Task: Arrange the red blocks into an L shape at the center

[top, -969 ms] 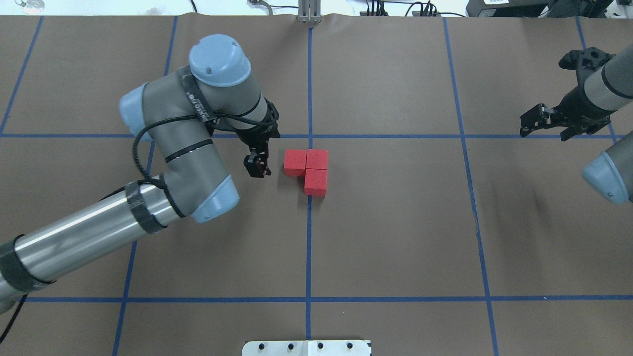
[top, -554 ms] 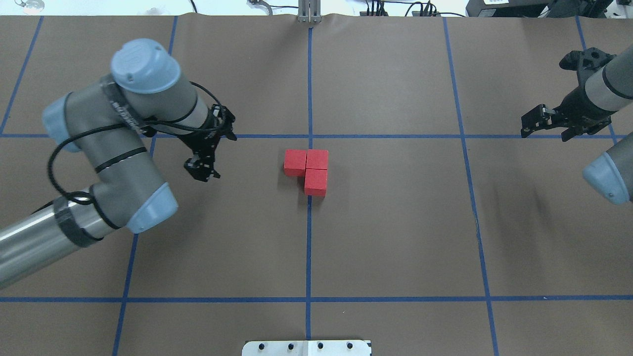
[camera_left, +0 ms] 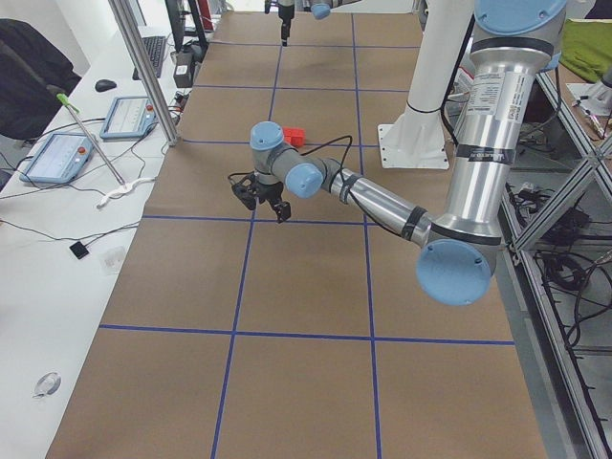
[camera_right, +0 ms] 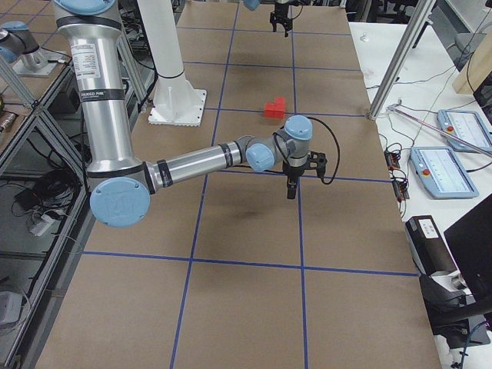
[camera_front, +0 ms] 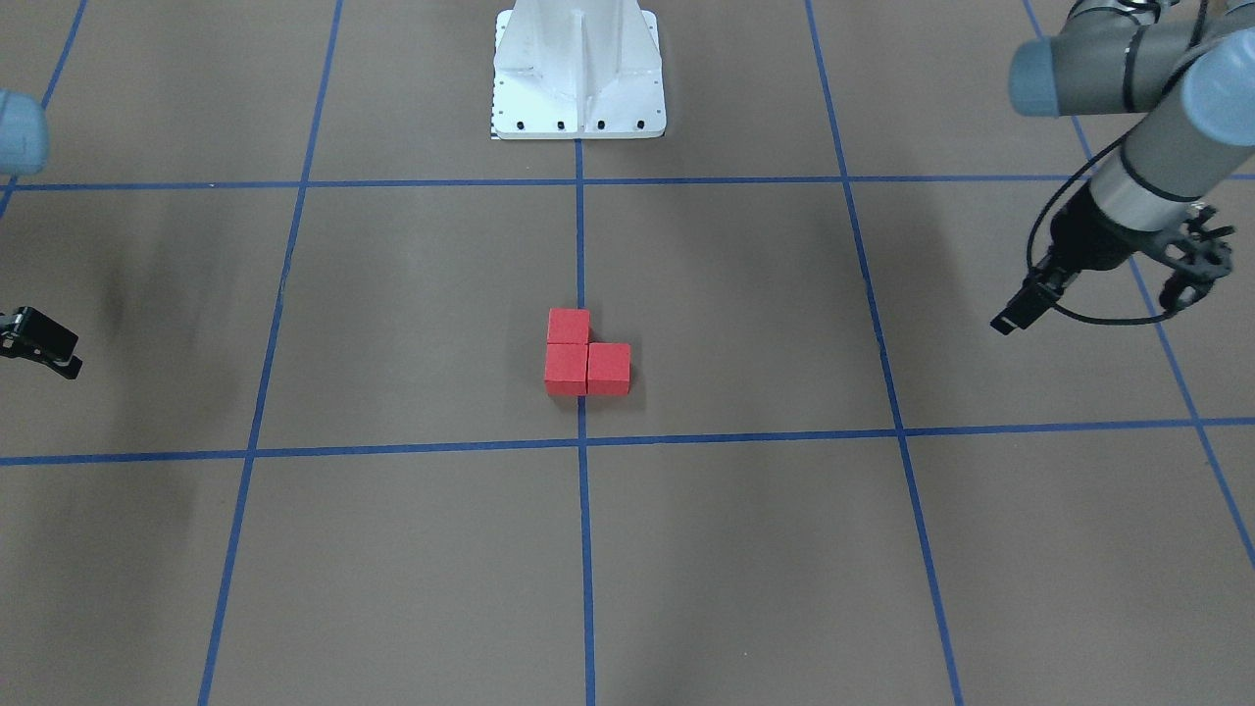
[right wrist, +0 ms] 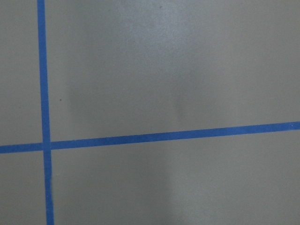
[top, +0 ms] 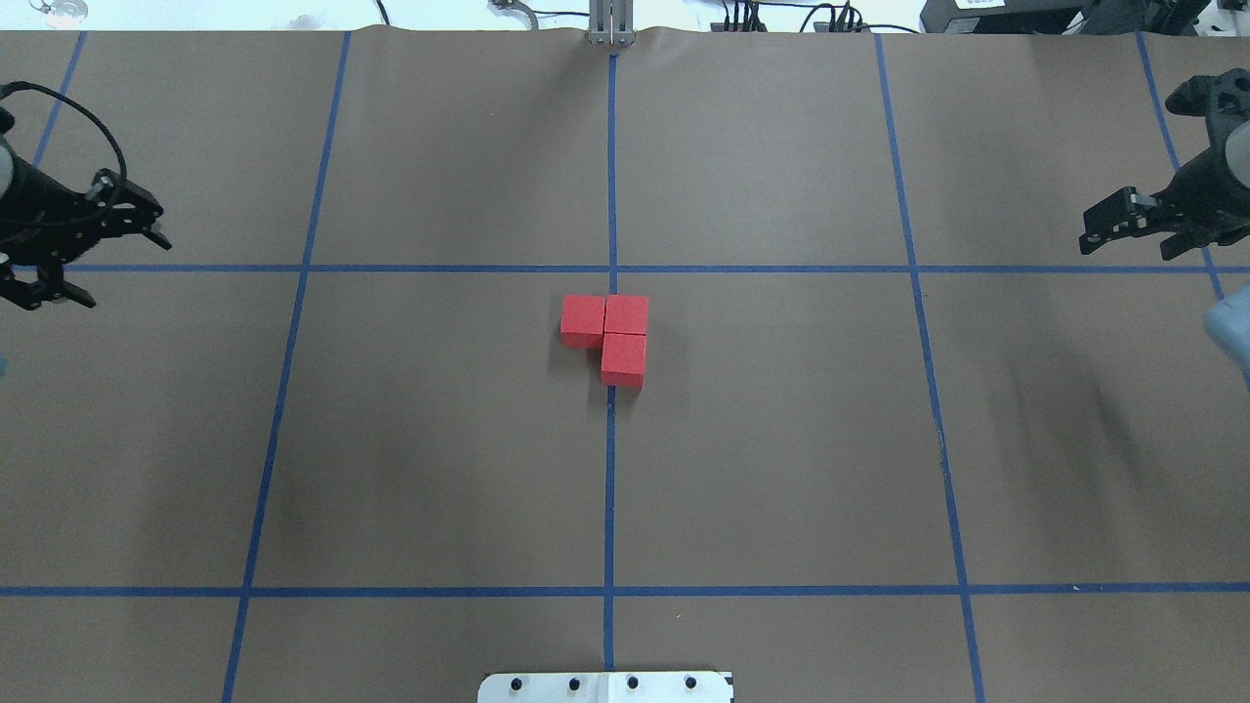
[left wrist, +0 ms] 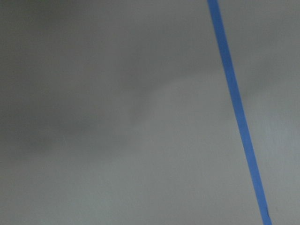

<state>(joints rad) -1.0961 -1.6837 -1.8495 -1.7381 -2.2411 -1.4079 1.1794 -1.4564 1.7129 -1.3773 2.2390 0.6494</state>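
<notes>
**Red L set at the center, both arms pulling clear**

Start at the left of the overhead view. The left hand (top: 49,291) now hovers over the desk (top: 781,469), well apart from the blocks. A second ago it hung just beside the L's left cube, and it has swept away fast. Its wrist camera shows only blurred paper and one tape line. It carries nothing, and its fingers are spread.

Move to the middle. The three red blocks (top: 625,317) lie flat and touching: two side by side, the third on the robot's side of the right one, a clean L. They straddle the middle line at the center (top: 609,439), just on the robot's side of the cross line. They have not shifted during the arm's retreat. You can judge the forming done; what remains is parking the arms.

On the right, the right hand (top: 1128,244) has also drawn back toward the edge, empty, with its fingers spread.

Brown matte paper covers the desk, ruled into large squares by blue tape (top: 781,268), with the white base plate (top: 605,686) at the near edge. In the side views white benches flank it, carrying tablets (camera_left: 59,158), cables and an aluminium post (camera_left: 145,72).
</notes>
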